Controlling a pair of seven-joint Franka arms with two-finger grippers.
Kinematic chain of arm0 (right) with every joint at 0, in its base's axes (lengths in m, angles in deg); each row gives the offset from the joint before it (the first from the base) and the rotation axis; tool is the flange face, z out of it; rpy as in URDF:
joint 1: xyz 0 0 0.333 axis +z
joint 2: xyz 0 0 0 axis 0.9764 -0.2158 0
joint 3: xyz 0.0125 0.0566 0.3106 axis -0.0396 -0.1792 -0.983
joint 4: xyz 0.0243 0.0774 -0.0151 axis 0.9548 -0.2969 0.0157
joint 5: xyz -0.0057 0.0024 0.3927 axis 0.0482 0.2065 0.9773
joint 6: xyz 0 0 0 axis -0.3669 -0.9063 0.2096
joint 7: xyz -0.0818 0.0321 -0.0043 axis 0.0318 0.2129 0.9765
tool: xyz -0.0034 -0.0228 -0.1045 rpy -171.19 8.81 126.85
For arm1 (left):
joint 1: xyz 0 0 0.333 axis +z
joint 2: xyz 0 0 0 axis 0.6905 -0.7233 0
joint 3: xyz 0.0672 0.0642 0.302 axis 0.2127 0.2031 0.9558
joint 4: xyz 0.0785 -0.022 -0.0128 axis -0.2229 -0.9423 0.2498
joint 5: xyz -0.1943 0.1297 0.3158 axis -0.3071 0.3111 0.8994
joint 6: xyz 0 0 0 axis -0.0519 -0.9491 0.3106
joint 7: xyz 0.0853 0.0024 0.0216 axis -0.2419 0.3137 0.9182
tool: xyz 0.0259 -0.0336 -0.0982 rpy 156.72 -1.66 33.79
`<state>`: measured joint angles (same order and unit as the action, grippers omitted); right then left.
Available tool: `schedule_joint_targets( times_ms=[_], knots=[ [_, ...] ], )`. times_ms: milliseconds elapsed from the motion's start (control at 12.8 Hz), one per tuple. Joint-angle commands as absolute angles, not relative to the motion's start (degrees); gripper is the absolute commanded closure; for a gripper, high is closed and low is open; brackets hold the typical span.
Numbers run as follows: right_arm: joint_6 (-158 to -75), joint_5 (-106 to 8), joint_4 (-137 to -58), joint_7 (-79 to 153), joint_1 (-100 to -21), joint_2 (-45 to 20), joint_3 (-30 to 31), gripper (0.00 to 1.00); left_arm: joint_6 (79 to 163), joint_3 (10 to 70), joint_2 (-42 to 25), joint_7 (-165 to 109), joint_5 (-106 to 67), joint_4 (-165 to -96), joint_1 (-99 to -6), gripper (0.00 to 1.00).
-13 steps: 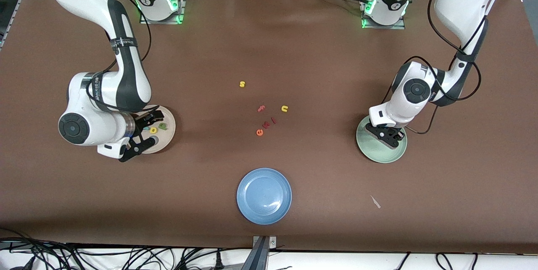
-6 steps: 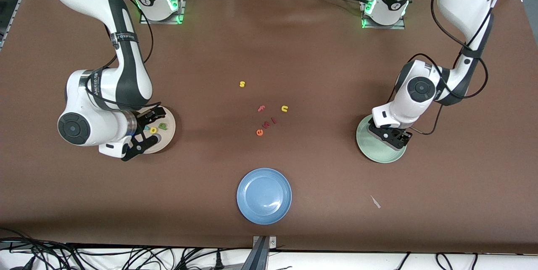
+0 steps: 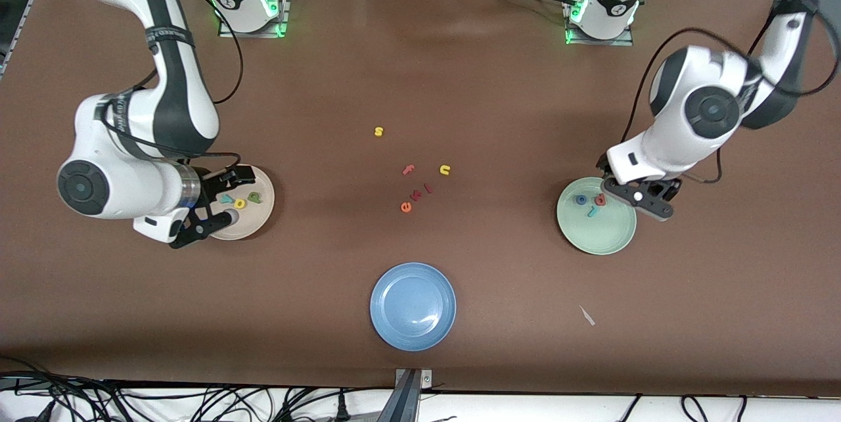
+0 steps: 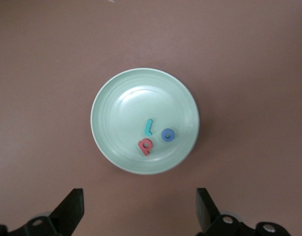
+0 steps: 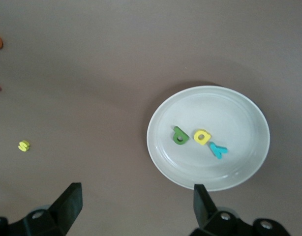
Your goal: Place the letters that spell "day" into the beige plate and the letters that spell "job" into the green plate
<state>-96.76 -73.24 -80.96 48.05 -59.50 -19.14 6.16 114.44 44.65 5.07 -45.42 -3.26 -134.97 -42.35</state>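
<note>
The beige plate (image 3: 257, 217) (image 5: 232, 113) lies toward the right arm's end of the table. In it lie a teal "y" (image 3: 227, 198) (image 5: 218, 150), a yellow letter (image 3: 240, 202) (image 5: 201, 136) and a green letter (image 3: 254, 198) (image 5: 180, 135). My right gripper (image 3: 235, 197) (image 5: 136, 206) hangs open and empty above the plate's edge. The green plate (image 3: 604, 234) (image 4: 124, 105) lies toward the left arm's end and holds a blue "o" (image 3: 581, 199) (image 4: 168, 134), a pinkish-red "b" (image 3: 600, 199) (image 4: 145, 145) and a teal "j" (image 3: 591, 211) (image 4: 149, 127). My left gripper (image 3: 634, 195) (image 4: 139, 211) is open and empty above that plate's rim.
A blue plate (image 3: 412, 305) sits near the table's front edge. Loose letters lie mid-table: a yellow "s" (image 3: 378, 131) (image 5: 24, 145), a pink "f" (image 3: 408, 169), a yellow "u" (image 3: 445, 170), an orange "e" (image 3: 406, 207) and two small red ones (image 3: 421, 192). A pale scrap (image 3: 587, 315) lies nearer the camera.
The left gripper has opened and lifted off the green plate, and the three letters in it now show. The right arm has risen above the beige plate.
</note>
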Motion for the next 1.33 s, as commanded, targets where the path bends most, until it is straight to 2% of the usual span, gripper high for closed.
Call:
schedule_joint_targets(
  times_ms=[0,235,469,547,704,782,1016,1251],
  knots=[
    [-96.3,-76.6,-84.2,40.2,-62.9,-14.6,0.6,0.0,103.6,44.4,4.2,-41.4,-5.8,-123.7,-41.9,0.0],
    [-96.4,-83.5,-86.0,35.0,-67.2,-10.7,-5.1,0.0,93.5,44.6,6.2,-36.7,-5.9,-119.1,-41.6,0.0],
    [-96.5,-84.1,-87.2,34.1,-68.5,-7.0,-5.0,0.0,86.4,45.0,7.1,-34.9,-8.0,-112.5,-39.1,0.0],
    [-96.7,-85.0,-87.6,34.2,-69.4,-5.8,-5.0,0.0,86.9,45.0,10.3,-34.8,-8.1,-114.1,-39.0,0.0],
    [-97.0,-86.0,-87.7,34.9,-70.6,-4.1,-5.0,0.0,93.3,46.2,21.1,-34.1,-8.0,-125.0,-39.9,0.0],
    [-97.1,-86.0,-87.7,35.1,-71.4,-3.4,-4.6,0.0,95.3,47.2,24.6,-34.2,-8.1,-128.1,-39.8,0.0],
    [-96.6,-86.4,-87.8,37.5,-72.3,-2.0,-2.7,0.0,95.0,56.4,23.4,-34.5,-12.1,-126.0,-45.9,0.0],
    [-94.2,-87.6,-87.7,38.2,-72.7,-0.8,-1.6,0.0,91.5,56.4,20.8,-34.7,-13.2,-122.6,-44.9,0.0]
  ],
)
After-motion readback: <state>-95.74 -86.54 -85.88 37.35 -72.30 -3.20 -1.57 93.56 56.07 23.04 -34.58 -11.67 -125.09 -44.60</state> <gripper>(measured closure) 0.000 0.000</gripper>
